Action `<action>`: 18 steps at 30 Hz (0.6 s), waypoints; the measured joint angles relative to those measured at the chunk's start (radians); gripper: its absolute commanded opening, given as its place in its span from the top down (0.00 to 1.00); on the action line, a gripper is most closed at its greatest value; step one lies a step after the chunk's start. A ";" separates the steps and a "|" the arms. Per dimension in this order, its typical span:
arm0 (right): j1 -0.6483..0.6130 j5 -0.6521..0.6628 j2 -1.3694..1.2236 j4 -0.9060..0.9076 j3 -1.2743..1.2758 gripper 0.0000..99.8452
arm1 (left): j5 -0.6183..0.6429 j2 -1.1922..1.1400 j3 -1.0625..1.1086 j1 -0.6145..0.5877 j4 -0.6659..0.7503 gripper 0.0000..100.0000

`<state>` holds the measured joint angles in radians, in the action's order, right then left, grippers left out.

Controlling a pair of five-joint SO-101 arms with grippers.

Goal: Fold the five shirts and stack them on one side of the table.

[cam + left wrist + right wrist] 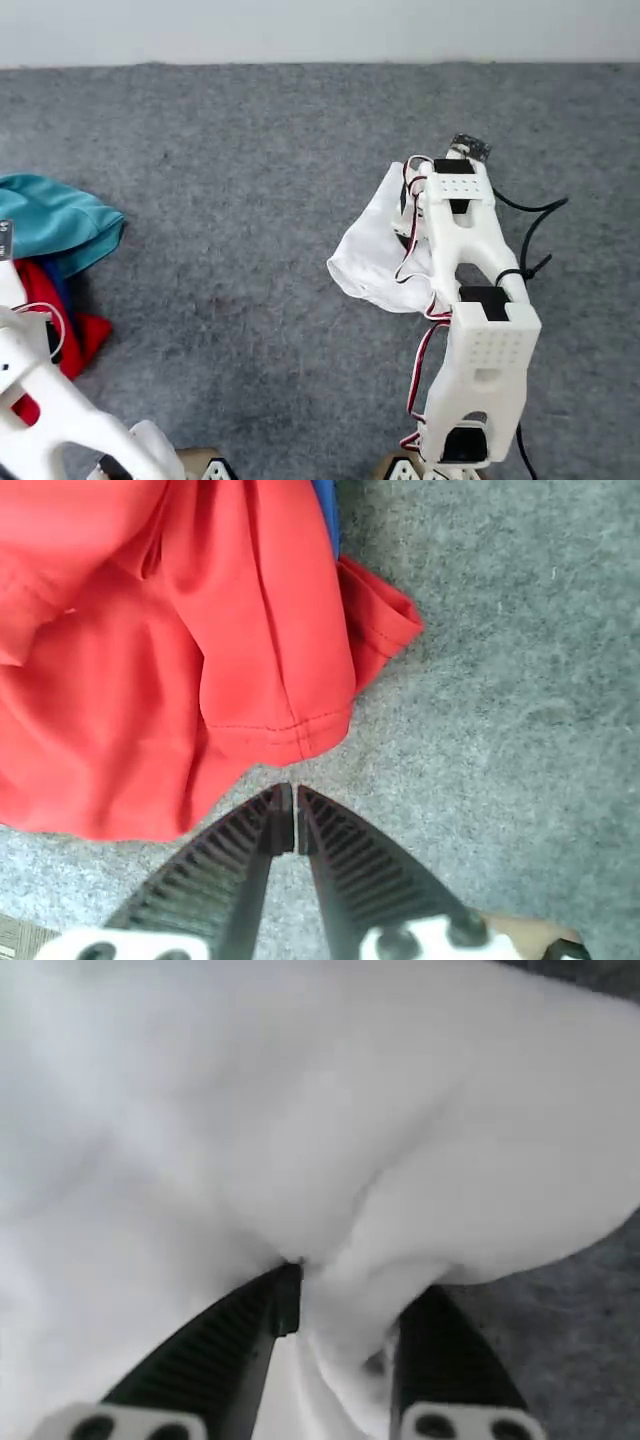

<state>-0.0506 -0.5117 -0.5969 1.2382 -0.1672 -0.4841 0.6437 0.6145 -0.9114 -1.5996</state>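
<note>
cloth is bunched between the fingers of the right gripper [350, 1335]: a thick fold of the white shirt [372, 258] fills the gap, and the jaws stand partly apart, still closing on the fabric. in the high view that shirt lies crumpled right of the middle of the grey worktop [250, 190]. it is partly under the right arm [470, 250], which stretches out over it from the near edge. the shirt's loose edge spreads towards the centre of the worktop.

the left gripper [296, 812] is closed on itself, its ribbed black fingers [240, 855] meeting at the tips. it hangs over the grey surface just beside the hem of the red shirt [170, 660], and as far as the left wrist view shows it is not touching it. the red shirt is a rumpled heap, with a sliver of blue cloth [322, 510] showing at its far side.

in the high view the left arm [50, 400] sits at the near left corner. the red shirt lies at the left edge beside it. the teal shirt [55, 220] is heaped just beyond, its near edge overlapping the red and blue cloth. this pile is well apart from the white shirt. a pale wall [300, 30] runs along the far edge of the worktop.
</note>
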 measured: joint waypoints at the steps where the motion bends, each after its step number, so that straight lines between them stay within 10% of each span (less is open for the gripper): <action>1: 0.008 0.000 0.000 0.011 -0.003 0.99 | 0.000 0.000 0.000 0.000 0.000 0.98; 6: 0.058 0.161 0.015 0.064 -0.020 0.99 | 0.000 0.000 0.000 0.000 0.000 0.98; 18: 0.539 1.062 0.130 0.034 -0.015 0.99 | 0.000 0.000 0.000 0.000 0.000 0.98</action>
<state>0.4879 0.5501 -0.4664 1.2720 -0.1826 -0.4841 0.6437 0.6145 -0.9114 -1.5996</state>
